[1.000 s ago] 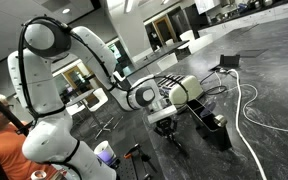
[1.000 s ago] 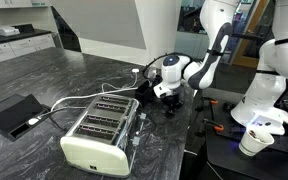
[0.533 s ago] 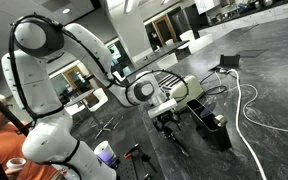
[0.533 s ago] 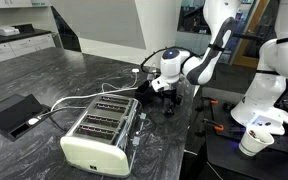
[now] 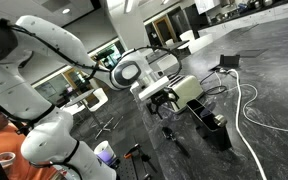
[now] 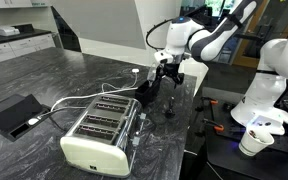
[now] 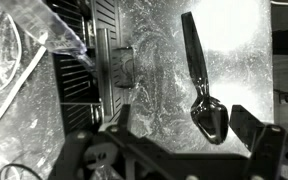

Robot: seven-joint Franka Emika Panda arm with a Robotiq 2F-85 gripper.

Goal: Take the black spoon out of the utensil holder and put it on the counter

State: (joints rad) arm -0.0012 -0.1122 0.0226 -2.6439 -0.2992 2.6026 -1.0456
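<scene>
The slim black long-handled spoon (image 7: 198, 75) lies flat on the glossy dark grey stone counter (image 7: 154, 50), between the black utensil holder and the counter's robot-side edge. Above it hangs the black two-fingered gripper (image 7: 181, 125), fingers spread wide, holding nothing.

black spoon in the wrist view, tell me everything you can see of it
The black spoon is all black and slim, with a long flat handle that widens into a glossy oval bowl. It lies flat on the dark veined counter, handle toward the top of the wrist view and bowl toward the bottom. Only the counter appears to touch it; the open gripper hangs above it.
</scene>
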